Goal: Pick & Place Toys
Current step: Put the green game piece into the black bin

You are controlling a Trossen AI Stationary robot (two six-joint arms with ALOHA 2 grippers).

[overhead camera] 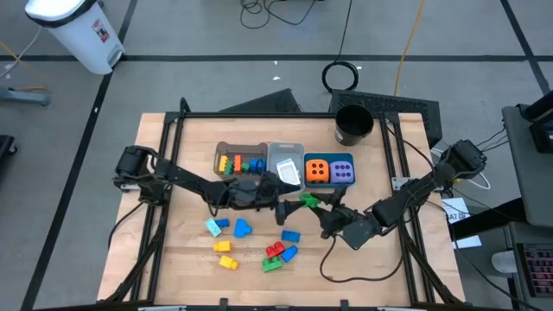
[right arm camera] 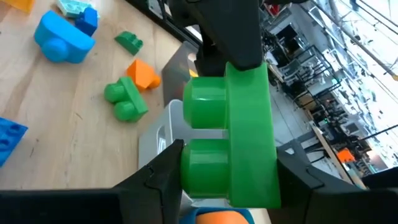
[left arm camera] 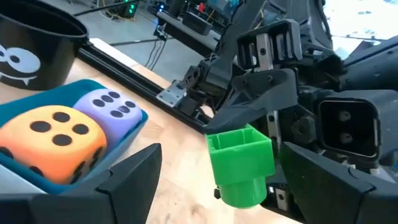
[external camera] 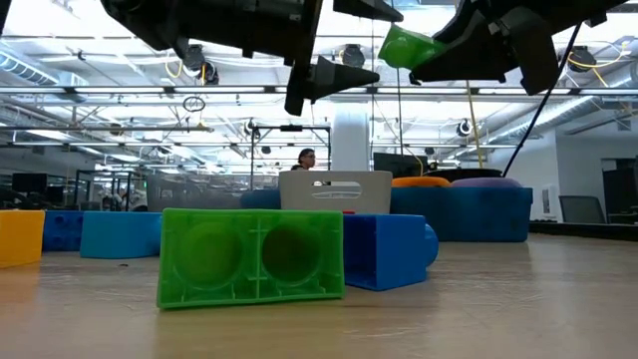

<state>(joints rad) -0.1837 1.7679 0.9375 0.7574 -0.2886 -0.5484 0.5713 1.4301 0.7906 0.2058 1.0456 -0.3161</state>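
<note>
We see a green brick (overhead camera: 308, 200) lifted above the table's middle, just at six o'clock of the teal bin (overhead camera: 329, 157) holding the orange cube (overhead camera: 317, 171) and purple cube (overhead camera: 343, 172). The right gripper (overhead camera: 321, 207) pinches it between its fingers. The left gripper (overhead camera: 281, 206), at nine o'clock of the brick, faces it with fingers spread, holding nothing. Loose bricks (overhead camera: 281, 250) lie on the table (overhead camera: 186, 259) toward six o'clock.
</note>
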